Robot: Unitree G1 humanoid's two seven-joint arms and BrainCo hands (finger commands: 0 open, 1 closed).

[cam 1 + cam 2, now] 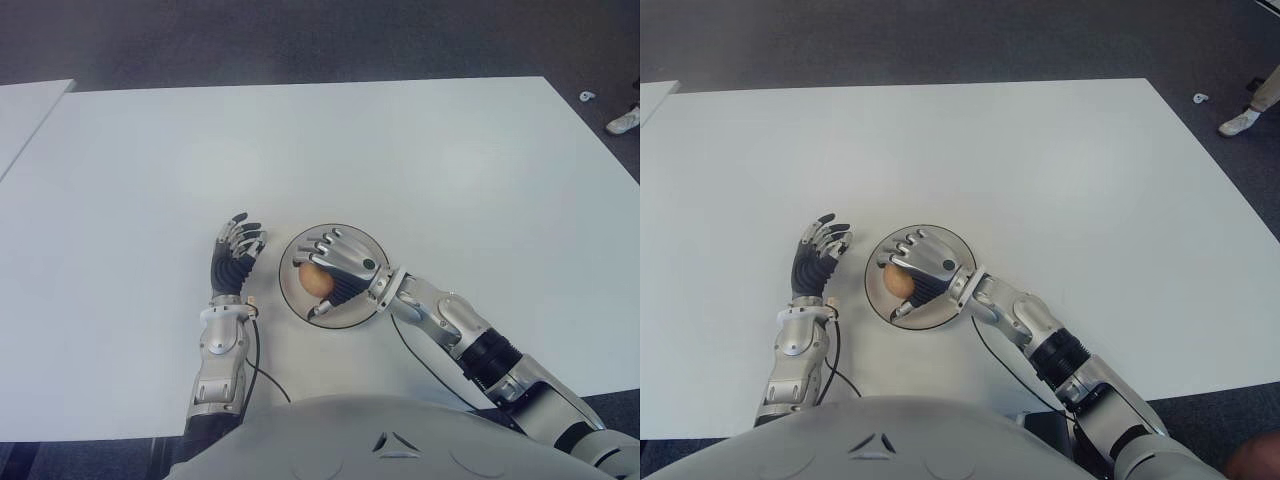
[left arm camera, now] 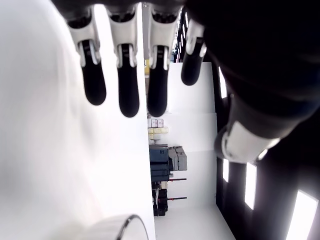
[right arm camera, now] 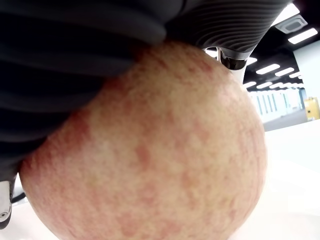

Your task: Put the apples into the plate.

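Note:
A yellow-red apple [image 1: 313,281] sits over the round white plate [image 1: 374,247] near the table's front edge. My right hand [image 1: 337,264] covers it from above with fingers curled around it. In the right wrist view the apple [image 3: 150,150] fills the picture, pressed against the dark palm. My left hand [image 1: 237,253] shows just left of the plate, its fingers extended and holding nothing; the left wrist view shows those fingers [image 2: 127,90] straight above the white table, with the plate's rim [image 2: 131,221] at the edge.
The white table [image 1: 400,150] stretches wide behind and to both sides. A second white surface [image 1: 25,110] adjoins at the far left. Dark floor lies beyond, with a person's shoe [image 1: 625,120] at the far right.

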